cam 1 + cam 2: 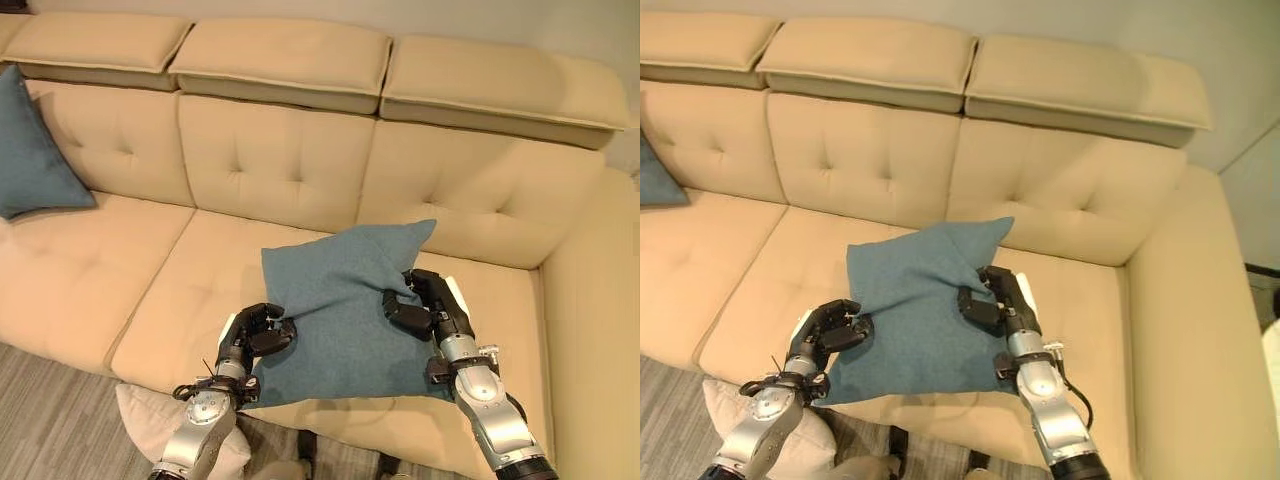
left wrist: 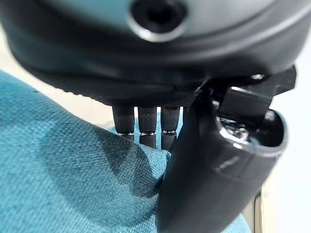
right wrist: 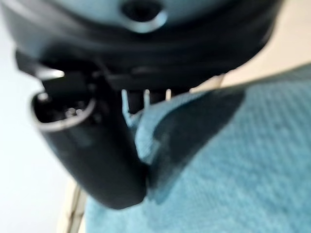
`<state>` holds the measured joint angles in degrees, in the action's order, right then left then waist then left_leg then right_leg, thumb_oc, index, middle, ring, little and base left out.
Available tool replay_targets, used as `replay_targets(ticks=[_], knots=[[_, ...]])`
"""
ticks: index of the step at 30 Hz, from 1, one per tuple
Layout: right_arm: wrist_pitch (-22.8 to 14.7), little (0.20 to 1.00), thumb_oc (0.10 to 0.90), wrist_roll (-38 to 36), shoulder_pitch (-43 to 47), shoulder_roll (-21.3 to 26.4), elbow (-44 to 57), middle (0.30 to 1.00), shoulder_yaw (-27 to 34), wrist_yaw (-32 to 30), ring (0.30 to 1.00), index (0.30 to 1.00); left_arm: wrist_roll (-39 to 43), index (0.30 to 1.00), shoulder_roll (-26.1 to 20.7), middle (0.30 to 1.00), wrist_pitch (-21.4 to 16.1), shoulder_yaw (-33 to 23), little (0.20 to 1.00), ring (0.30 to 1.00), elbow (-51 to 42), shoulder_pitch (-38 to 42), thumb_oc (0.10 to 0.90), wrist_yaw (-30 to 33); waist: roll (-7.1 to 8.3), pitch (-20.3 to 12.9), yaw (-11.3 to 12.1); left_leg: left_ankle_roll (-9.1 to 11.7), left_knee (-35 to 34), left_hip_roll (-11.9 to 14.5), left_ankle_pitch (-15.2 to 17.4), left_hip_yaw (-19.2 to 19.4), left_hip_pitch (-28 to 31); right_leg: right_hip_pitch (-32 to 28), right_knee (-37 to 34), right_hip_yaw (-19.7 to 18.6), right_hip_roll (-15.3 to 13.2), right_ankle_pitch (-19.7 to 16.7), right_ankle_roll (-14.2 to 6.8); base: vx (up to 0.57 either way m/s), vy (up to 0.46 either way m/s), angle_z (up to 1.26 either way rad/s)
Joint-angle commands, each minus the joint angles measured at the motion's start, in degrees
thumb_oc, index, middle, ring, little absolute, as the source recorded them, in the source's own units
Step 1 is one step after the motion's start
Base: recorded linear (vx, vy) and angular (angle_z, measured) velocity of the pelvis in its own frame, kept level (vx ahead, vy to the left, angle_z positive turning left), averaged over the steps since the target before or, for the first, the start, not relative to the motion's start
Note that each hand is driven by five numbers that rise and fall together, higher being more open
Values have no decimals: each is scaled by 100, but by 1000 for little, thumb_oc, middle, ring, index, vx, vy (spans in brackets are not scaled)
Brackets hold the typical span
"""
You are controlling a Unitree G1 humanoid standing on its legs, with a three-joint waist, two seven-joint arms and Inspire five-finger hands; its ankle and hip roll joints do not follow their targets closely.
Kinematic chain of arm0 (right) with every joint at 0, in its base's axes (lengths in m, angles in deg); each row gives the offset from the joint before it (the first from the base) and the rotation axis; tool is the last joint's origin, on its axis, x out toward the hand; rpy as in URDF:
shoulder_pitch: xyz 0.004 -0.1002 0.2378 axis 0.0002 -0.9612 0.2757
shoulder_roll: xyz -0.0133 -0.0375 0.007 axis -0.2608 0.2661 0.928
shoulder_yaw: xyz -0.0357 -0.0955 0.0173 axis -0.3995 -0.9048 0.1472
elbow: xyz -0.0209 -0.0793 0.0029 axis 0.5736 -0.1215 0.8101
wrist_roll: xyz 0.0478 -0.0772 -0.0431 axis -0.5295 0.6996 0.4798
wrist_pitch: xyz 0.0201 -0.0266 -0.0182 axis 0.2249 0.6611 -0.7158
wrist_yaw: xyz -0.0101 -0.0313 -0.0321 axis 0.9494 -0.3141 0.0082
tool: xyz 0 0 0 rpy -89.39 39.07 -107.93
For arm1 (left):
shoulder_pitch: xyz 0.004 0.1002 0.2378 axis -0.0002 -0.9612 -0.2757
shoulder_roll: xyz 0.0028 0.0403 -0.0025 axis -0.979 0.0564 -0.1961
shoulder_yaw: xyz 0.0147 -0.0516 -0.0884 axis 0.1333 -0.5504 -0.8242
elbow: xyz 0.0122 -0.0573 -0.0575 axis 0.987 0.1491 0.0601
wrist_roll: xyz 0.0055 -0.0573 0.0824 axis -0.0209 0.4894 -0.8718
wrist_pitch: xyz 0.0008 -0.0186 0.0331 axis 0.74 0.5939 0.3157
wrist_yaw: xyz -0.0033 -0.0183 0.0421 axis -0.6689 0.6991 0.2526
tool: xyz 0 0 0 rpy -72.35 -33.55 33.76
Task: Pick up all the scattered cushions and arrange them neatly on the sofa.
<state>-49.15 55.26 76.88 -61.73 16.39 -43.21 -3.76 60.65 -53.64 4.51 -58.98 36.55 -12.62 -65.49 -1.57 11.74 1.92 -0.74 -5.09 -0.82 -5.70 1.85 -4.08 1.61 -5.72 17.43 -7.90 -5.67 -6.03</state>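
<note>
A teal square cushion (image 1: pixel 340 310) is held up in both my hands over the right part of the beige sofa (image 1: pixel 280 160), near its front edge. My left hand (image 1: pixel 255 335) is curled on the cushion's left edge, thumb pinching the fabric (image 2: pixel 73 184). My right hand (image 1: pixel 425 305) is curled on its right edge, the teal cloth (image 3: pixel 233 165) bunched under its thumb. A second teal cushion (image 1: pixel 30 150) leans upright against the backrest at the far left. A cream cushion (image 1: pixel 150 415) lies on the floor below my left arm, partly hidden by it.
Grey wood-look floor (image 1: pixel 50 420) runs in front of the sofa. The sofa's right armrest (image 1: pixel 590 330) rises beside my right arm. The seat (image 1: pixel 500 290) behind the held cushion is bare.
</note>
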Motion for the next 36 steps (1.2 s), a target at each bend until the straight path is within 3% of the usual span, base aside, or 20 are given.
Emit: replay_targets(ticks=[1, 7, 10, 16, 22, 25, 26, 27, 28, 32, 36], knots=[[-839, 300, 400, 250, 423, 252, 546, 300, 47, -362, 300, 300, -204, 300, 286, 300, -1146, -8, 300, 300, -904, 1238, 400, 165, -268, -568, 8, 491, 9, 419, 447, -116, -248, 94, 72, 161, 4, 674, -164, -66, -16, -7], [-948, 300, 400, 368, 1576, 373, 160, 300, -257, -859, 300, 300, -258, 300, 281, 300, -1371, 197, 300, 300, -475, 2332, 400, 618, -319, -471, -32, 528, 9, 466, 345, -58, -750, 703, 72, -25, 68, 581, -193, -92, -5, -9], [-999, 300, 400, 353, 2650, 313, -162, 300, -588, -1237, 300, 300, -226, 300, 202, 300, -1533, 469, 300, 300, 54, 3521, 400, 1017, -353, -384, -62, 582, 9, 465, 231, -46, -1090, 1069, 72, -127, 97, 478, -194, -108, 7, -14], [-1100, 300, 400, 592, 4817, 542, -793, 300, -1099, -1931, 300, 300, -357, 300, -471, 300, -1813, 928, 300, 300, 1008, 5940, 400, 1602, -392, -241, -111, 668, 9, 454, 69, -35, -1614, 1598, 72, -235, 135, 333, -217, -47, 7, -1], [-1028, 300, 400, 1809, 5975, 764, -813, 300, -1305, -3014, 300, 300, -900, 300, -636, 300, -1995, 1266, 300, 300, 1062, 7470, 400, 2276, -397, -67, -107, 718, 9, 453, -34, -42, -1915, 1896, 72, -297, 120, 255, -237, -20, 3, 0], [-670, 300, 400, 2402, 6446, 991, -1146, 300, -1442, -3431, 300, 300, -980, 300, -527, 300, -1938, 1579, 300, 300, 1434, 8192, 400, 2424, -382, 23, -139, 747, 9, 445, -91, -52, -2081, 2052, 72, -323, 139, 214, -243, -38, -10, 5], [-509, 300, 400, 2412, 6618, 961, -1427, 300, -1458, -3537, 300, 300, -930, 526, -428, 526, -1861, 1743, 526, 526, 1798, 8559, 551, 2405, -390, 76, -156, 747, 9, 439, -147, -49, -2164, 2127, 72, -315, 134, 167, -242, -59, -5, 6], [-388, 592, 595, 2342, 6735, 867, -1703, 592, -1461, -3578, 592, 592, -865, 900, -341, 900, -1812, 1848, 900, 900, 2147, 8843, 800, 2405, -395, 118, -170, 758, 9, 450, -134, -41, -2184, 2140, 72, -316, 144, 179, -243, -85, 2, 4], [-139, 900, 800, 2107, 6932, 737, -2277, 900, -1543, -3564, 900, 900, -609, 900, -168, 900, -1766, 1855, 900, 900, 2597, 9101, 800, 2398, -399, 207, -202, 753, 9, 451, -157, -27, -2246, 2194, 72, -308, 146, 137, -244, -68, -6, 0], [14, 900, 800, 1665, 7296, 564, -3150, 900, -1702, -3544, 900, 900, -91, 900, 87, 900, -1830, 1818, 900, 900, 2993, 9169, 800, 2263, -397, 329, -213, 754, 9, 445, -184, -26, -2308, 2254, 72, -295, 153, 93, -249, -25, -3, -1], [147, 900, 800, 1389, 7556, 696, -3592, 900, -2016, -3240, 900, 900, 204, 900, 191, 900, -1737, 1712, 900, 900, 2936, 8579, 800, 1992, -335, 436, -217, 777, 9, 445, -217, -19, -2367, 2313, 72, -300, 159, 73, -244, 0, 0, 0]])
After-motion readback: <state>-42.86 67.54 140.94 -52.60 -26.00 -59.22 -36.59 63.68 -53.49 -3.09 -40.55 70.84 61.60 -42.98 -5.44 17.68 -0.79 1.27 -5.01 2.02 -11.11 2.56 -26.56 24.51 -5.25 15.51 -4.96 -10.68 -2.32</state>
